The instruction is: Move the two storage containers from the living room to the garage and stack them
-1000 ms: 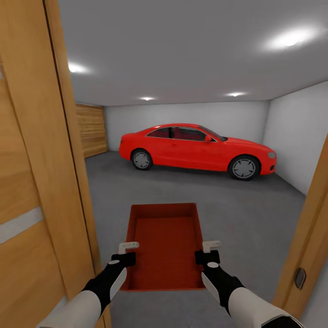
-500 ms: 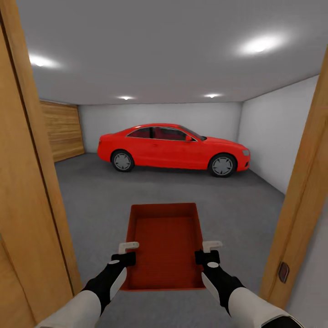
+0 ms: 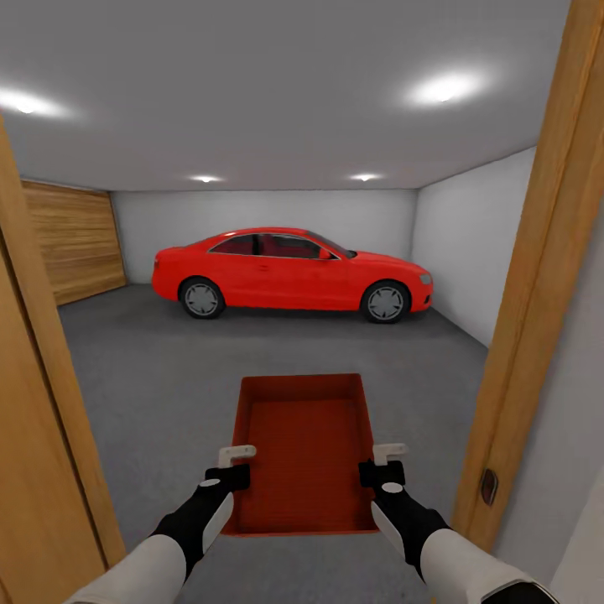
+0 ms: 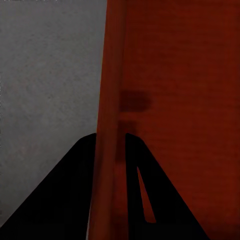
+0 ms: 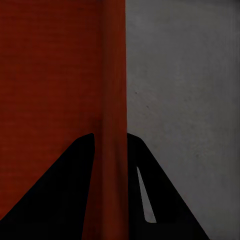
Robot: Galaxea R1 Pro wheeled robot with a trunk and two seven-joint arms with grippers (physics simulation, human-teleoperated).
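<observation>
1. Orange-red, rectangular and topless, the thin-walled storage container (image 3: 306, 449) is sitting in the lower centre of the head view, held off the ground between the two arms, its finely ribbed inside facing up.
2. The left end effector (image 3: 236, 459) is clamping the container's left long wall near its near corner, one pale finger lying over the rim; in the left wrist view its dark fingers (image 4: 75, 190) are straddling the red wall (image 4: 111, 100), one on each side.
3. The right end effector (image 3: 388, 455) is gripping the right long wall in the same way, level with the left one; in the right wrist view its dark fingers (image 5: 65, 185) are closing on either side of the wall (image 5: 114, 90).
4. The dark grey, speckled concrete floor (image 3: 168, 369) is spreading beneath and beyond the container and is also showing beside the wall in both wrist views.
5. A glossy red car (image 3: 292, 274) is standing side-on across the middle of the frame, well apart from the container, before a plain pale grey back wall (image 3: 268, 214).
6. A light wooden door frame (image 3: 537, 277) is running down the right edge of the frame, and another wooden edge (image 3: 42, 419) is rising at the lower left.
7. A wooden panel door (image 3: 75, 243) is occupying the left side wall of the room.
</observation>
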